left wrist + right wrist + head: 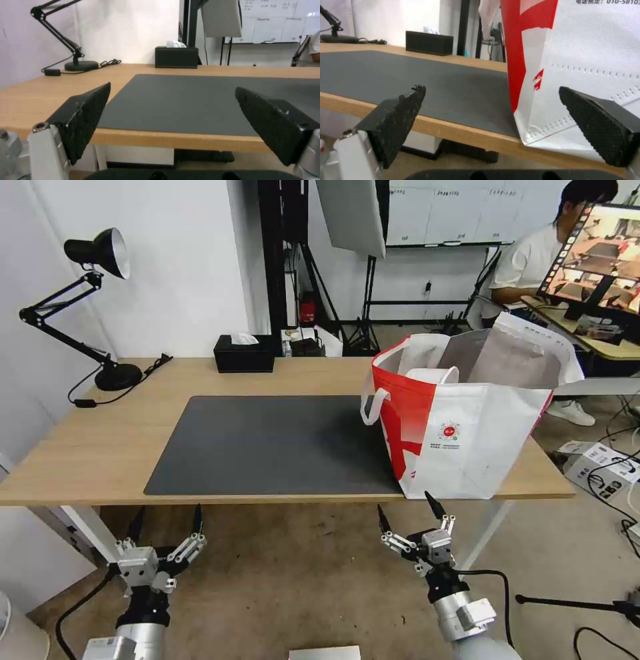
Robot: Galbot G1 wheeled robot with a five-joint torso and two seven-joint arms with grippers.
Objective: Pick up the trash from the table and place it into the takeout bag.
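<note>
Studio clutter of stands and a whiteboard backs the long light-wood table with white legs (pixel 100 460), whose middle carries a big dark grey rectangular mat (pixel 267 447). From the head view, the large white takeout bag with a red side and silver foil lining (pixel 467 433) stands upright at the table's right end, mouth open upward, its near corner overlapping the mat's right edge. I see no loose trash on the mat or the wood; a white rounded rim (pixel 433 375) shows inside the bag's mouth, though what it belongs to I cannot tell. Both arms hang below the table's near edge: the left gripper (pixel 167 521) under the mat's near left corner, the right gripper (pixel 408 513) just beneath the bag's near base, each with its fingers spread and holding nothing. The right arm is clearly the nearer to the bag, which lies up and slightly right of it. Far back sit a black rectangular tissue box (pixel 245 353) and, far left, a black articulated desk lamp (pixel 100 300).

The left wrist view looks across the bare mat (pixel 206 102) between splayed black pads (pixel 85 117) towards the tissue box (pixel 176 57).

The right wrist view has the bag (pixel 586 75) close ahead, standing on the table edge (pixel 460 132), pads (pixel 396 122) wide apart.
</note>
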